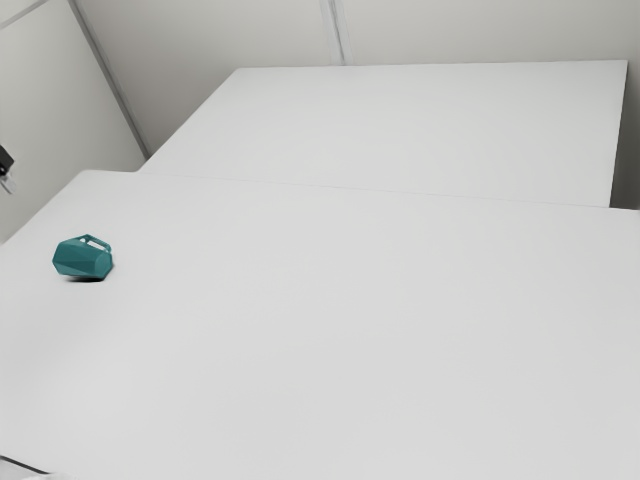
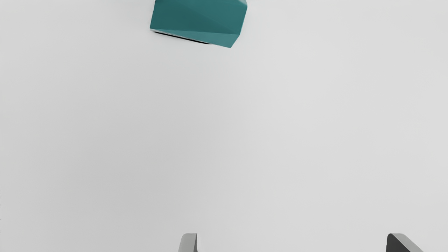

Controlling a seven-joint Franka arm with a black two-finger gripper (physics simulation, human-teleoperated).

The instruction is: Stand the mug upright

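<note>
Pincer (image 1: 8, 184) wide open, apart from the faceted teal mug (image 1: 82, 260) lying sideways on the smooth table (image 1: 330, 330)

exterior view: shot from the arm's side, set pretty far back and up high, angled down across the white table (image 1: 330, 350) toward a second white table (image 1: 420, 130) and the pale walls (image 1: 230, 40)
wrist view: mounted on the gripper (image 1: 5, 162), way closer in, aimed down at the tabletop, fingers (image 2: 188, 243) caught at the edge
teal faceted mug (image 1: 83, 260): shared by both, small in the exterior one, partly cut off in the wrist one
</note>
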